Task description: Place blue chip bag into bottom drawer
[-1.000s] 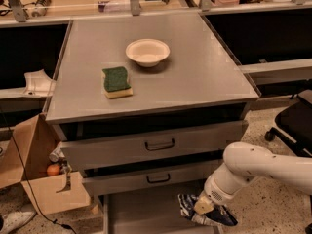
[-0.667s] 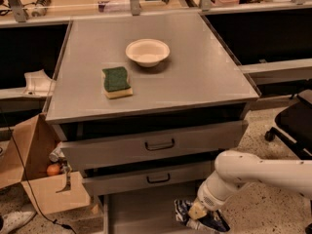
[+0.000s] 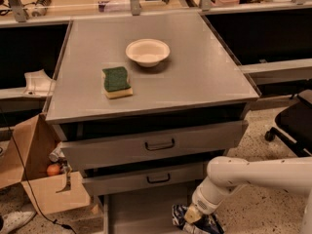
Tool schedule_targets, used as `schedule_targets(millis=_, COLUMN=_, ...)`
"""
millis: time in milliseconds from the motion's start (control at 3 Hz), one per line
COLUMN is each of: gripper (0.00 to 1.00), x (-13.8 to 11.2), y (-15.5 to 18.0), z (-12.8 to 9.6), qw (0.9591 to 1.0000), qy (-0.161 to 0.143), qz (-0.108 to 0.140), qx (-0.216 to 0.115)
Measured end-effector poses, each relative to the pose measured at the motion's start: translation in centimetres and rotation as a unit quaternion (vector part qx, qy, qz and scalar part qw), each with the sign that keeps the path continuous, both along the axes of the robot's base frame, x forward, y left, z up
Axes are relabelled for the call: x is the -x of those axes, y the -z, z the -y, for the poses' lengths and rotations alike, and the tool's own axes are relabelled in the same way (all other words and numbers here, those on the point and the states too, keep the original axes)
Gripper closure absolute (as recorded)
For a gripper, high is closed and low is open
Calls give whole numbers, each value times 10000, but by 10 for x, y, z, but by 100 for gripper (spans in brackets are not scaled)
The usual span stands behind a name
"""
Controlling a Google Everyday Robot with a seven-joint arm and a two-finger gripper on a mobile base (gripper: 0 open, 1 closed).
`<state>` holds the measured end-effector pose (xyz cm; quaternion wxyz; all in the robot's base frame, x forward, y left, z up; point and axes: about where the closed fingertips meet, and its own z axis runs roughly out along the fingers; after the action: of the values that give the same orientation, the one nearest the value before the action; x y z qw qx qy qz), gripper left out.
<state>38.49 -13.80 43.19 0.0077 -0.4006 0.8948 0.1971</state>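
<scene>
The blue chip bag [image 3: 179,215] is a crumpled navy foil bag with white lettering, held low at the bottom edge of the camera view. My gripper [image 3: 192,217] is at the end of the white arm [image 3: 243,177] and is shut on the bag. It holds the bag at the right side of the bottom drawer [image 3: 141,212], which is pulled out as a shallow grey tray below the two higher drawers. Part of the bag is hidden behind the gripper and cut off by the frame edge.
The two higher drawers [image 3: 155,146] are slightly open, with dark bar handles. A white bowl [image 3: 147,51] and a green-and-yellow sponge [image 3: 117,81] sit on the grey cabinet top. A cardboard box [image 3: 34,179] stands on the floor at left, a black chair [image 3: 292,123] at right.
The arm and gripper have moved down and slightly left with the blue chip bag.
</scene>
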Motion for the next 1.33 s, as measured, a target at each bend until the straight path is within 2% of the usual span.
schedule_targets(millis=333, gripper=100, x=5, y=23, z=-12, qw=9996, qy=-42, qz=-167, qx=-239)
schedule_targets(millis=667, gripper=100, x=14, y=53, z=-38, qw=9984, qy=-182, qz=-281, qx=-447)
schedule_targets(millis=1000, gripper=100, x=14, y=53, z=-38, qw=9984, qy=-182, qz=-281, qx=-447)
schedule_targets(millis=1333, gripper=100, x=10, y=78, z=-43, qw=9977, qy=-195, qz=-374, qx=-537)
